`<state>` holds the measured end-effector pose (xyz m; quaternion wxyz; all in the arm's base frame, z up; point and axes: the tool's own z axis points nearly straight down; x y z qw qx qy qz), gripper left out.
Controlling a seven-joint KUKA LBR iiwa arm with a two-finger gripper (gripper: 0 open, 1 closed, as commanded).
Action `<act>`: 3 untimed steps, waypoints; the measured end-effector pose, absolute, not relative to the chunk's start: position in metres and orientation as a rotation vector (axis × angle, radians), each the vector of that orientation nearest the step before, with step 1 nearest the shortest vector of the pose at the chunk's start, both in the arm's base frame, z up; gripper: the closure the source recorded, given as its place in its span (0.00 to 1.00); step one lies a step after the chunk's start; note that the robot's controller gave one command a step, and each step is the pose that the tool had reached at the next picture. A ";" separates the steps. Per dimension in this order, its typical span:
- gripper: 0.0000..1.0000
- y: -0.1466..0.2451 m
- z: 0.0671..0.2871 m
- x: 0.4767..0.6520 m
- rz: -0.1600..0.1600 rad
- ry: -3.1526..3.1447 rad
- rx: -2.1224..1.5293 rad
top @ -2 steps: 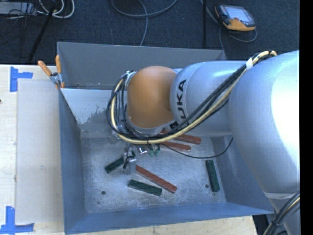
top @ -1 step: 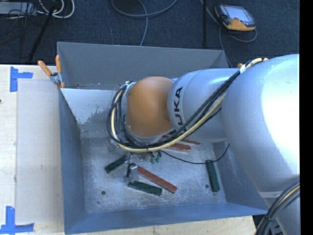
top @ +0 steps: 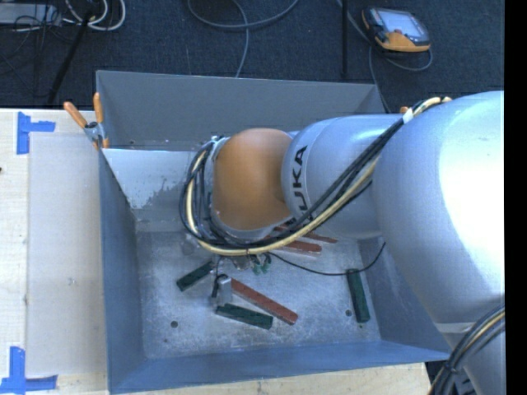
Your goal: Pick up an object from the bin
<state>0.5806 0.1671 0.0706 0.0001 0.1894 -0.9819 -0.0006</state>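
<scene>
Grey metal bin (top: 122,286), three dark green sticks (top: 244,316) and at least three red-brown sticks (top: 265,302) on its floor, orange-capped wrist (top: 251,179) above them, jaws' spread impossible to tell.

A robotics lab: KUKA arm (top: 346,167) over a metal bin (top: 247,105) (cables (top: 105,8) strewn behind).

Grey bin (top: 123,303) with white-speckled floor, orange wrist cover (top: 247,179), silver-white arm (top: 445,204), black and yellow cables (top: 193,196), dark green bars (top: 244,316) mid-floor, reddish-brown strip (top: 263,301) between them.
</scene>
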 end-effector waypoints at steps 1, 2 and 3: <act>1.00 0.167 0.070 0.581 -0.002 -3.086 0.593; 1.00 0.167 0.099 0.582 -0.002 -3.090 0.587; 1.00 0.168 0.175 0.584 -0.001 -3.096 0.579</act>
